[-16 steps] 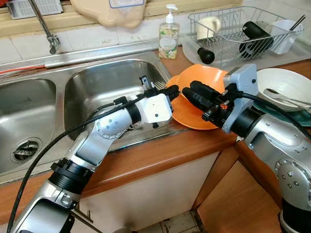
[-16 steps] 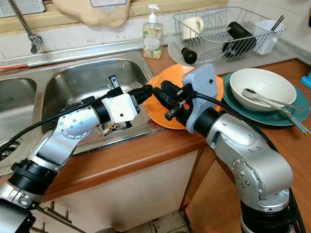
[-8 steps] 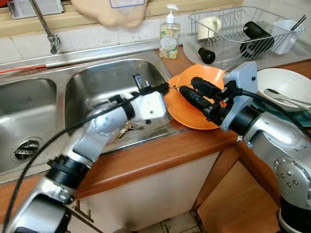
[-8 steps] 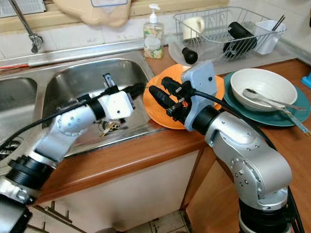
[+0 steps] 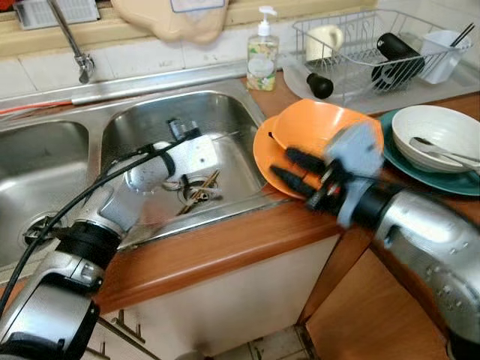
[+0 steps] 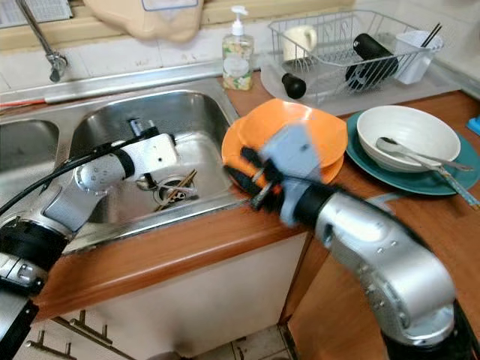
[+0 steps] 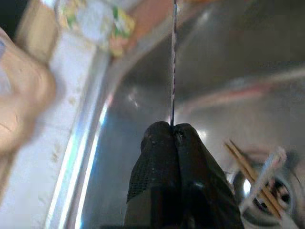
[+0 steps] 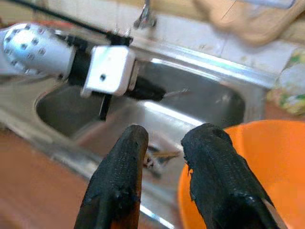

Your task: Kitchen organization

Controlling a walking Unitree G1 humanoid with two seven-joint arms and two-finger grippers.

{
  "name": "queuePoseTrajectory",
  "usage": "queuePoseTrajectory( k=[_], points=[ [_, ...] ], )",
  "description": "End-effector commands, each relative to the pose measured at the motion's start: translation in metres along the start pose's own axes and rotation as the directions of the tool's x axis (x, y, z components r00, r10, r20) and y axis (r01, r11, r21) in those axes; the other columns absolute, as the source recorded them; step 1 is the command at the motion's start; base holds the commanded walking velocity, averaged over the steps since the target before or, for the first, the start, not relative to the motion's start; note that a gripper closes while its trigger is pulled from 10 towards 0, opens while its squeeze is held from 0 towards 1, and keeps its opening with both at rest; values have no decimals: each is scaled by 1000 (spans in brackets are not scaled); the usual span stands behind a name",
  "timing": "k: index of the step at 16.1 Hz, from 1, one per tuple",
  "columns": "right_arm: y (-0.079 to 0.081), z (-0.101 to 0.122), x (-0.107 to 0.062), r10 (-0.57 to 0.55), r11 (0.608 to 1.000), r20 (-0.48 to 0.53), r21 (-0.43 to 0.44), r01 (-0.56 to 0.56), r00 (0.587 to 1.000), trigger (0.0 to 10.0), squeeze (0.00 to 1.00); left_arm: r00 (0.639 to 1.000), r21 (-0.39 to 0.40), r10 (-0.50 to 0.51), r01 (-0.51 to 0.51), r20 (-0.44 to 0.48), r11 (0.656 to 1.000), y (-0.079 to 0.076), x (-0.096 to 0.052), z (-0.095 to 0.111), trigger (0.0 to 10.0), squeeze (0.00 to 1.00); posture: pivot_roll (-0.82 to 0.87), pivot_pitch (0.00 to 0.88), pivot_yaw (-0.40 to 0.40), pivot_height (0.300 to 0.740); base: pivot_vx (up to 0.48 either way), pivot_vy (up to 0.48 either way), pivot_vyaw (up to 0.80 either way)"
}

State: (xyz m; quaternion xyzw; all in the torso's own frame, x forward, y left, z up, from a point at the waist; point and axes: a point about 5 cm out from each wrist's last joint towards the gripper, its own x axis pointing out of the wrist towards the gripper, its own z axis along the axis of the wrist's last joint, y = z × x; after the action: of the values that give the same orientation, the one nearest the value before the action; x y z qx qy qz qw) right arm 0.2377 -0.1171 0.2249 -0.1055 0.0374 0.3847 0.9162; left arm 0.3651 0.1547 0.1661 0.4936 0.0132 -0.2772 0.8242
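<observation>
Orange plastic bowl [image 5: 315, 126] sits beside your parted right gripper [image 5: 289, 166]; left gripper [image 7: 174, 130] pinches thin metal utensil [image 7: 173, 62] over the sink [image 5: 150, 112].

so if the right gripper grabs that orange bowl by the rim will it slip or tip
The orange bowl looks like smooth plastic, so probably light but slippery between the right gripper fingers. It sits tilted on an orange plate at the sink's edge, so a push may well rock or slide it.
</observation>
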Motion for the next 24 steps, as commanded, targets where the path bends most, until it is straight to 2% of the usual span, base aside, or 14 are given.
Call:
queuePoseTrajectory(
  k=[1,2,3,7,8,10,11,15,19,20,21,23,24],
  points=[
    [3,0,0,1,999,-15,-34,-1,1000,10000,0,999,-10,-8,7,-40,1000,5,2,-6,3451,0,-181,0,83,740,0,0,0],
    [5,-5,4,-12,999,-41,-53,9,999,10000,0,993,-26,-65,63,-101,998,-2,6,-16,6314,0,-190,0,86,740,0,0,0],
    [6,-6,5,-14,998,-47,-55,11,999,10000,0,988,-32,-82,78,-129,996,-4,7,-20,10000,0,-190,0,86,740,0,0,0],
    [9,-21,10,-73,997,-109,-48,69,991,10000,0,952,-134,-202,174,-228,975,-25,11,-39,10000,0,-200,0,83,740,0,0,0],
    [9,-23,11,-84,996,-117,-52,78,990,10000,0,947,-154,-229,198,-227,968,-29,12,-41,10000,945,-200,0,83,740,0,0,0],
    [9,-23,11,-87,995,-120,-54,81,989,10000,0,946,-158,-237,205,-221,966,-31,12,-41,10000,945,-200,0,83,740,0,0,0],
    [8,-23,11,-89,995,-120,-55,83,989,10000,0,946,-163,-242,209,-217,964,-32,12,-40,10000,1000,-197,0,82,740,0,0,0],
    [8,-23,13,-104,994,-115,-58,98,988,10000,0,946,-196,-256,218,-197,956,-34,13,-40,10000,1000,-197,0,83,740,0,0,0],
    [0,-14,12,-182,983,-63,-31,180,981,10000,0,984,-279,-150,119,-92,953,-19,14,-28,10000,1000,-198,0,86,740,0,0,0],
    [-8,-10,11,-249,968,-44,-29,248,967,10000,0,995,-387,-95,81,-16,919,-14,14,-21,10000,0,-197,0,87,740,0,0,0],
    [-17,-7,9,-326,945,-25,-19,326,945,10000,0,997,-461,-47,66,54,885,-9,12,-16,10000,0,-200,0,93,740,0,0,0],
    [-28,-5,6,-409,913,-15,3,409,913,10000,0,987,-510,-7,88,159,855,-8,7,-8,10000,0,-200,0,93,740,0,0,0],
    [-35,-4,3,-465,885,-14,14,466,885,10000,161,974,-548,35,96,223,831,-6,2,-1,10000,0,-203,0,94,740,0,0,0]
  ],
)
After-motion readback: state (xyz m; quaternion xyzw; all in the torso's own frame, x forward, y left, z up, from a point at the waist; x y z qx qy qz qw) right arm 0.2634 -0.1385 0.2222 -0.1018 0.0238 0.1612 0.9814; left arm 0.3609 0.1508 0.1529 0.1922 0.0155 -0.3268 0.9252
